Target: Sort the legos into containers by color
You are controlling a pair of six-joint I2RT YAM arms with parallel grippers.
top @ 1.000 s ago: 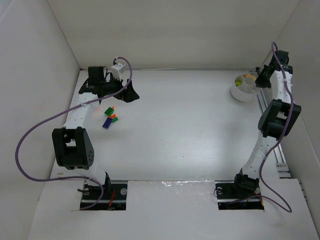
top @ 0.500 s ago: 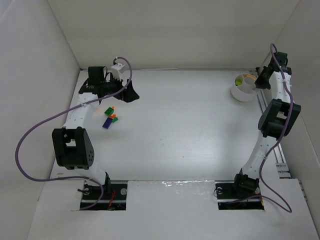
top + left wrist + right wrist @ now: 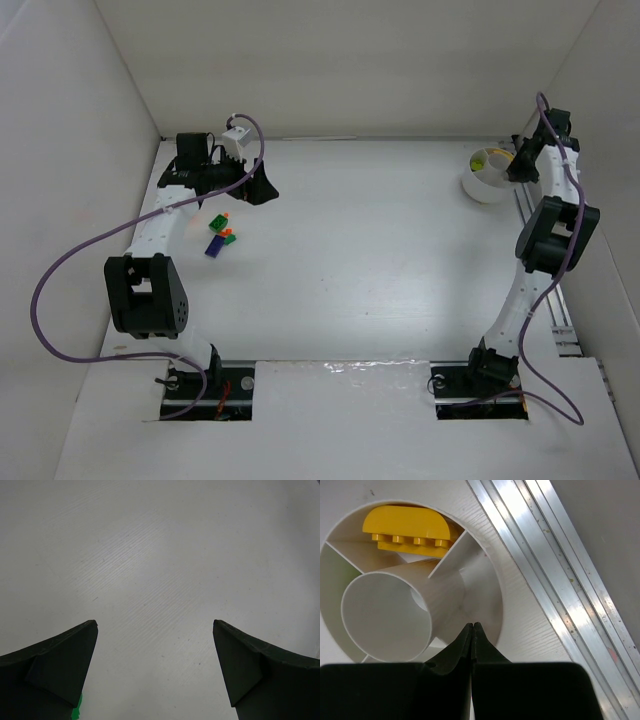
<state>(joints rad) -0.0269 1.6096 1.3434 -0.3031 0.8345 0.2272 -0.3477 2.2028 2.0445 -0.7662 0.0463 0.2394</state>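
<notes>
A: left gripper (image 3: 155, 625)?
B: jaws spread wide, nothing between them; over bare table (image 3: 380, 250); loose legos (image 3: 220, 237) lie near it, green, orange, dark blue
A: right gripper (image 3: 471, 626)?
B: pinched closed, empty; tips over the white cup (image 3: 487, 178) at far right; one yellow brick (image 3: 407, 527) sits in a wedge compartment
</notes>
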